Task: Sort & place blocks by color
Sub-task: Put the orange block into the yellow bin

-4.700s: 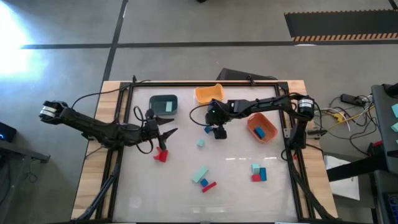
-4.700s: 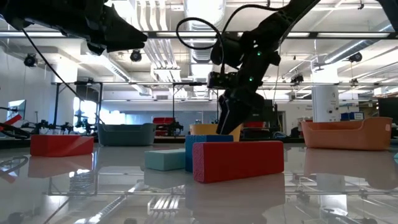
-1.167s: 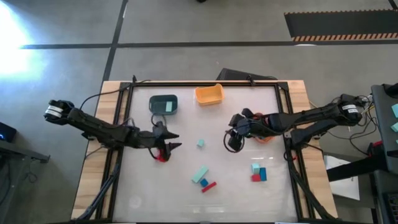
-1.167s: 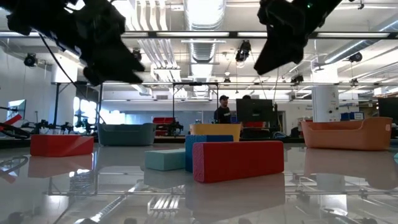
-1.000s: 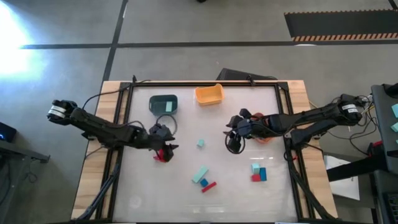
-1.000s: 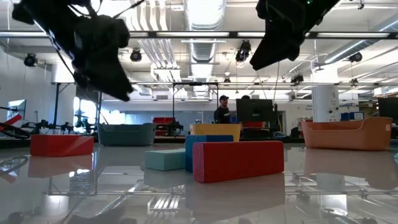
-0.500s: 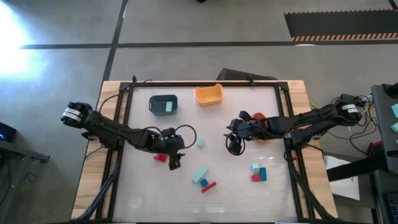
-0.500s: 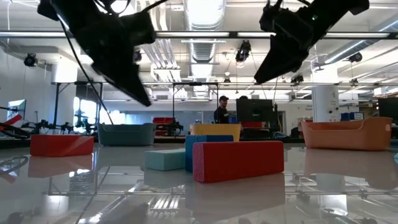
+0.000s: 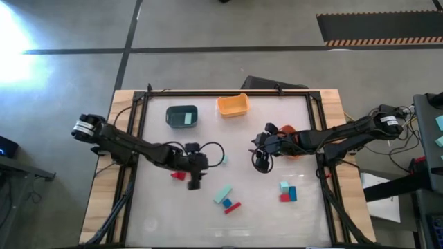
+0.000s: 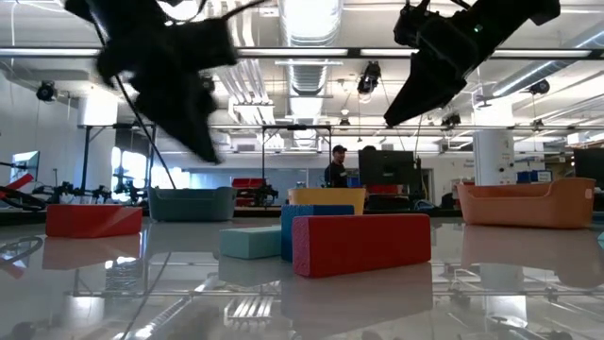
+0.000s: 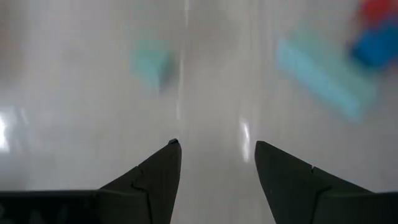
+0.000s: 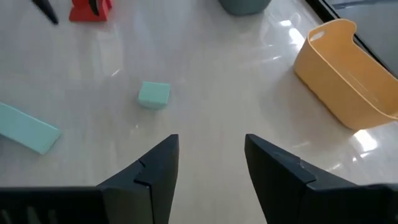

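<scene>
Hovering: left gripper (image 9: 196, 184), jaws apart, empty | mint cube (image 9: 223, 159) just beyond

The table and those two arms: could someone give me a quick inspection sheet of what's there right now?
Surface: glossy white table in a wooden frame.
Job's things: small mint cube loose mid-table; red block by the left arm; mint bar with red and blue pieces; red, blue and mint cluster on the right side.
Bins: dark teal bin holding a mint block; yellow-orange bin; orange bin partly under the right arm.
Clutter: nothing seen.
Grippers: left gripper open, empty, above the table; right gripper open, empty.
Cables: black cable loops along both arms.
Surroundings: concrete floor; a person far behind.
</scene>
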`<state>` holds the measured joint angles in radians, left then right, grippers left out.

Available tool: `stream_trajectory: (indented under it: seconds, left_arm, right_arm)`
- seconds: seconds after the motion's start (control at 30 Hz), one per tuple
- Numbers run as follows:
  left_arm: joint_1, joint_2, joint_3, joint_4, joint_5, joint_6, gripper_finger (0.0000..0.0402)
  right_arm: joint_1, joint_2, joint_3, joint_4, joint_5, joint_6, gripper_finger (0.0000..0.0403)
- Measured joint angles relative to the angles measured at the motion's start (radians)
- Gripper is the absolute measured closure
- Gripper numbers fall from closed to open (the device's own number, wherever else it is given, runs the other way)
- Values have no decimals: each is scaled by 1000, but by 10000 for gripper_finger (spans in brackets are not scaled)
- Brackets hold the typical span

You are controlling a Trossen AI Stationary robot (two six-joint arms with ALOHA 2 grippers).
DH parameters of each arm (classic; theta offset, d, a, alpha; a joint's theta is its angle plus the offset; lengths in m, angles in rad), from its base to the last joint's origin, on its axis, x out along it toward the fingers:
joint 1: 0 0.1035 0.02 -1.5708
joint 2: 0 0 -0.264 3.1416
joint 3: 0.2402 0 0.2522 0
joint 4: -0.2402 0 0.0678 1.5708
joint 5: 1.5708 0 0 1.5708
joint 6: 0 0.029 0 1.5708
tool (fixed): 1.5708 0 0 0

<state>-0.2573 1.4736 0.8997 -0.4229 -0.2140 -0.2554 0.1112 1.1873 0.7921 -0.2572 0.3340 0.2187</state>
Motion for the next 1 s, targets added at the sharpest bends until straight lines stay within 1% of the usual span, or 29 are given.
stream_trajectory:
  seconds: [0.07, 0.13, 0.17, 0.23, 0.37, 0.53, 0.73, 0.83, 0.9, 0.97, 1.0]
  left_arm:
    - [0, -13, 8, -142, 48, -33, 212]
    - [0, -18, 2, -251, 57, -56, 212]
    - [0, -19, -4, -291, 59, -70, 212]
    - [0, -19, -17, -319, 71, -83, 212]
    - [0, -7, -45, -319, 61, -83, 212]
    - [6, 12, -47, -287, -71, -72, 212]
    - [17, 17, -39, -210, -104, -32, 212]
    - [14, 6, -6, -308, -76, -38, 212]
    - [8, -3, 2, -392, -13, -53, 214]
    - [-2, -9, -9, -429, 49, -47, 226]
    - [-8, -10, -18, -427, 63, -37, 237]
  right_arm:
    - [0, 0, -1, 13, 0, -9, 227]
    - [0, 0, -4, 27, 0, -21, 227]
    - [0, 1, -6, 43, 0, -24, 227]
    - [0, 2, -10, 66, 1, -36, 227]
    - [0, 2, -11, 80, 4, -39, 227]
    - [0, 2, -11, 84, 6, -40, 227]
    - [0, 2, -11, 83, 6, -40, 227]
    - [0, 2, -11, 83, 7, -37, 227]
    - [0, 2, -11, 83, 7, -37, 227]
    - [0, 2, -11, 84, 7, -37, 227]
    - [0, 2, -11, 84, 7, -37, 227]
